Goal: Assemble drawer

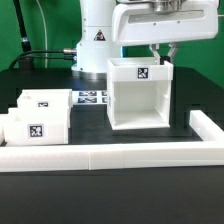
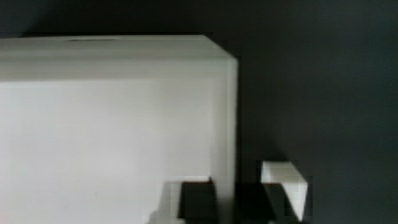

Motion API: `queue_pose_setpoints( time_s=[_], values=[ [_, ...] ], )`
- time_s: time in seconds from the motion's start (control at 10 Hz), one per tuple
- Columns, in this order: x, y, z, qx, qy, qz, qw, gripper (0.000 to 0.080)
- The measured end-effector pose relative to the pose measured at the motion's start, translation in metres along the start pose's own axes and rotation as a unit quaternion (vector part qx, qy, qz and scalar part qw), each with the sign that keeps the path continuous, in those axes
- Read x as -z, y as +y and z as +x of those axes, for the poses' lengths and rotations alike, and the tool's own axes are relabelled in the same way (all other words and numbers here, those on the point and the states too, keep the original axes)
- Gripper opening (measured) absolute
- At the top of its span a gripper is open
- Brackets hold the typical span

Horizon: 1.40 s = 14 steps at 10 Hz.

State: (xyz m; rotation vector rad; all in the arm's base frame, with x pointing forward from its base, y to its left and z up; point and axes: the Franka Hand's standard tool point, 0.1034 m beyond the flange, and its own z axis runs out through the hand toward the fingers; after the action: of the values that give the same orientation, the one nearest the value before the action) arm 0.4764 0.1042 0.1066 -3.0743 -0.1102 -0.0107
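The white drawer housing [image 1: 138, 97] stands upright mid-table with its open side toward the camera and a tag on the front of its top strip, above the opening. My gripper [image 1: 163, 55] comes down from above onto the top of the housing's wall on the exterior view's right, one finger on each side of it, shut on that wall. In the wrist view the housing [image 2: 116, 120] fills most of the picture and its edge runs down into the narrow gap between my fingers [image 2: 285, 185]. Two small white box trays [image 1: 36, 124] with tags sit together at the exterior view's left.
A long low white border rail [image 1: 110, 157] runs along the front and turns back at the exterior view's right, close beside the housing. The marker board [image 1: 92, 98] lies flat behind the trays. The robot base stands at the back.
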Motion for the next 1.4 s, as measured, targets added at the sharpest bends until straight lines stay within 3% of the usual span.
queue_pose_setpoints(
  time_s=[0.2,0.5,0.9,1.2,1.4],
  values=[
    [0.0,-0.001,0.034,0.017,0.015,0.006,1.0,0.0035],
    [0.001,0.001,0.063,0.074,0.048,0.008,0.996,0.0036],
    [0.001,0.002,0.064,0.075,0.051,0.01,0.996,0.0036],
    [0.001,0.002,0.065,-0.01,0.052,0.016,0.998,0.0036],
    [0.001,0.011,0.08,-0.075,0.064,0.022,0.995,0.0037]
  ],
)
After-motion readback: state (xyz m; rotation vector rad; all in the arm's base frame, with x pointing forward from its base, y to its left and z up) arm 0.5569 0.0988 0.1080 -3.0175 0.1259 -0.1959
